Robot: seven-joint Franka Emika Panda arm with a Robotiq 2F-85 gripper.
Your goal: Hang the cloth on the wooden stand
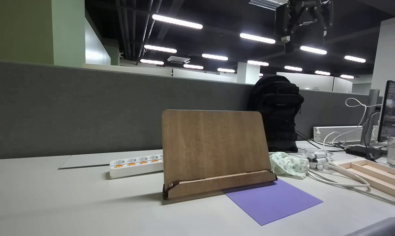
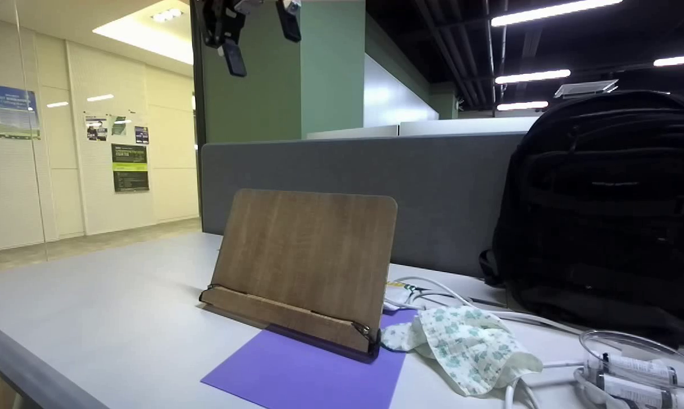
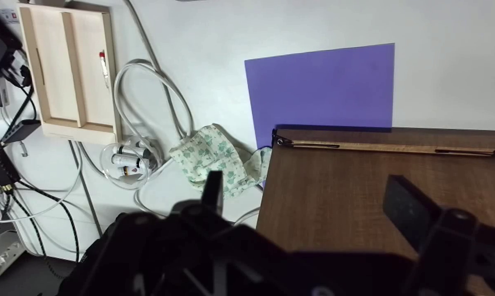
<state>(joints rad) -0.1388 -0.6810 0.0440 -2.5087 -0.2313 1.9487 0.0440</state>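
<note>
Beside the wooden book stand (image 1: 217, 144): leaf-print cloth (image 2: 467, 346) lies crumpled on the tabletop (image 1: 53, 196), one end over the purple sheet (image 2: 313, 369); not yet hung.
Pincer (image 2: 263, 45): spread apart, pinching nothing, raised well above the tabletop.
Cloth grasp: likely best to centre over a raised fold, descend gently and pinch fabric only, sparing the white cable (image 3: 149, 46) and the clear dish (image 2: 589, 355) of small bottles (image 2: 632, 392).
Stand's top edge: clear it fully before draping, or the stand may tip.
Lettering: "ROBOTIQ" on the pincer's body; bottle labels (image 2: 640, 369) and wall posters (image 2: 130, 167) too small to read.
</note>
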